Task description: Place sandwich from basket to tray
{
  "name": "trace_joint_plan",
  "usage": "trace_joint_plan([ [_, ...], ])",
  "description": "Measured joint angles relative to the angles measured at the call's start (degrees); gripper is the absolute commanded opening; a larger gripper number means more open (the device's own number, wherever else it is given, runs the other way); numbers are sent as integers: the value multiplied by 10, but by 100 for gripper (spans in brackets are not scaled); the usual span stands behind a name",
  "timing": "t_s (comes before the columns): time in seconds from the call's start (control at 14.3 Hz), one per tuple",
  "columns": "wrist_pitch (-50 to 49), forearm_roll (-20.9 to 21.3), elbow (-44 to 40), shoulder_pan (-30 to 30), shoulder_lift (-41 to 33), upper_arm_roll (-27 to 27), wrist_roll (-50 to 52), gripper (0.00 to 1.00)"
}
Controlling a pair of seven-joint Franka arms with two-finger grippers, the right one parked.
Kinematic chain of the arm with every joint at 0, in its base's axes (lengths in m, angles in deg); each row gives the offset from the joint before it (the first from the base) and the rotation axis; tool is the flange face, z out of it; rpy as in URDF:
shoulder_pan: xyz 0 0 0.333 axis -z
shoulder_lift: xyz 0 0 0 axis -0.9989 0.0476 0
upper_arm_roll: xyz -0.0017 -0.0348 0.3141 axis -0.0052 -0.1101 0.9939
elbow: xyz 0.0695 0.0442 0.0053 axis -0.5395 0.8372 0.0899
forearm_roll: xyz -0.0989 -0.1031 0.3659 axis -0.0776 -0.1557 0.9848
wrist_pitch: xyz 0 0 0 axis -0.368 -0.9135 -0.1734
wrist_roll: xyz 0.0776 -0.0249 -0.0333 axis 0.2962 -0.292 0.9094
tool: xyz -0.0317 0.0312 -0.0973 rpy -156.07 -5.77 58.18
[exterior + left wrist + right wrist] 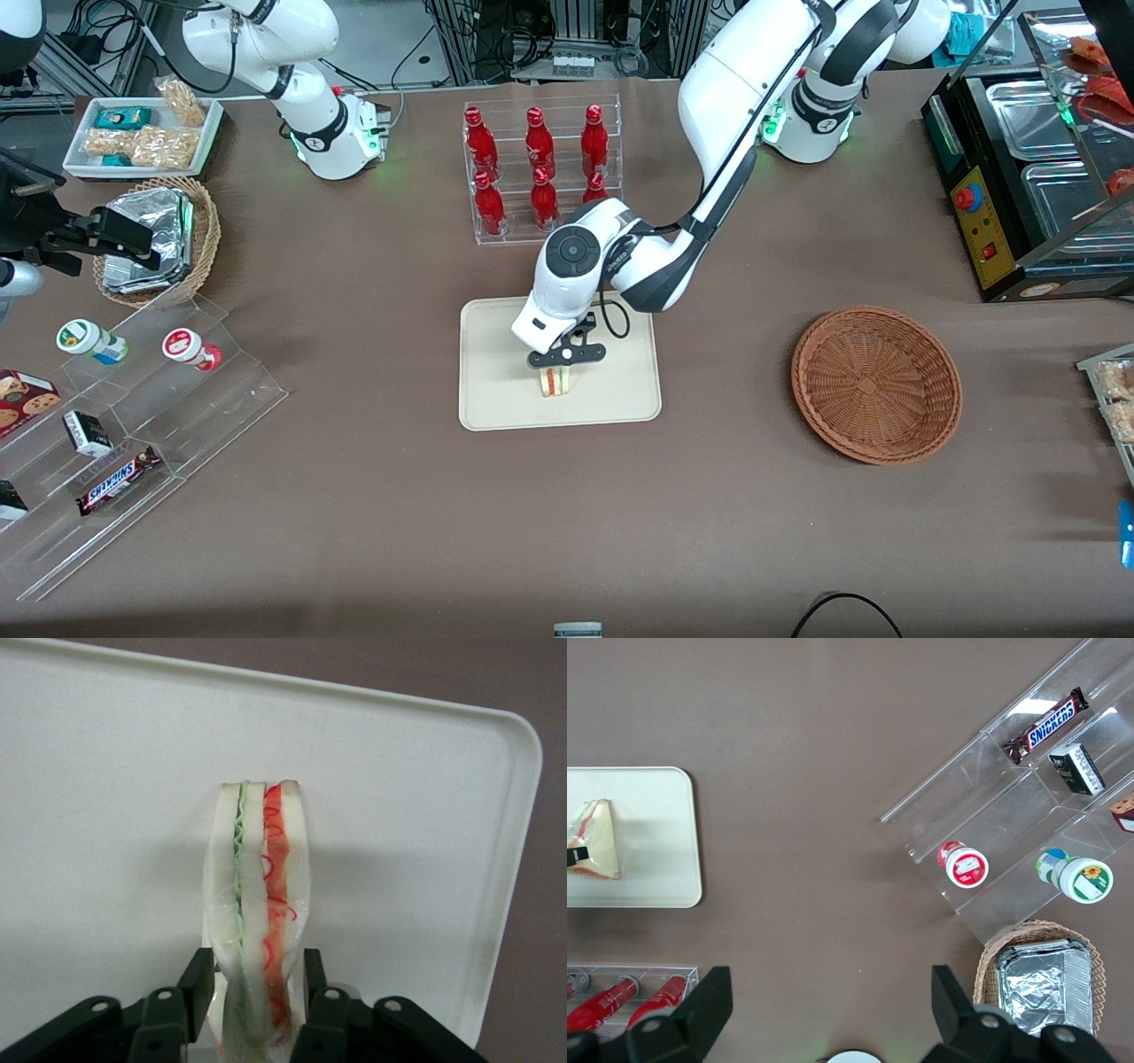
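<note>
In the front view, the working arm reaches down over the tray [496,399], which lies on the brown surface [372,496] nearer to the camera than a clear rack of red bottles [538,173]. The gripper [558,377] sits low over the tray's middle, and the sandwich [557,381] stands on edge between its fingers, its red and green stripes facing the camera and its lower edge at or just above the tray floor. The basket [875,383] lies well apart from the tray, toward the working arm's end of the surface, with nothing showing inside it. In the left wrist view, the two black fingers [197,979] press against both bread faces of the sandwich [257,895], so the gripper [254,988] is clamped on it; the wrapped wedge stands upright over the pale tray [425,797], with the tray's rounded corner and a strip of brown surface visible past the rim. In the right wrist view, the sandwich [595,840] shows as a triangle on the tray [660,833], with a dark fingertip [576,854] against its side, and a clear stepped shelf of snacks [1028,806] lies well apart from it.
</note>
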Motion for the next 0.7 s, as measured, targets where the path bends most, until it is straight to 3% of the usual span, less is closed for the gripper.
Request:
trace_joint_plan([
  [0.21,-38,2,-9,2,-20,0,0,100],
  [0.42,-113,70,-9,1,-66,6,-17,100],
  [0.7,-226,86,17,-38,-129,19,-21,100],
])
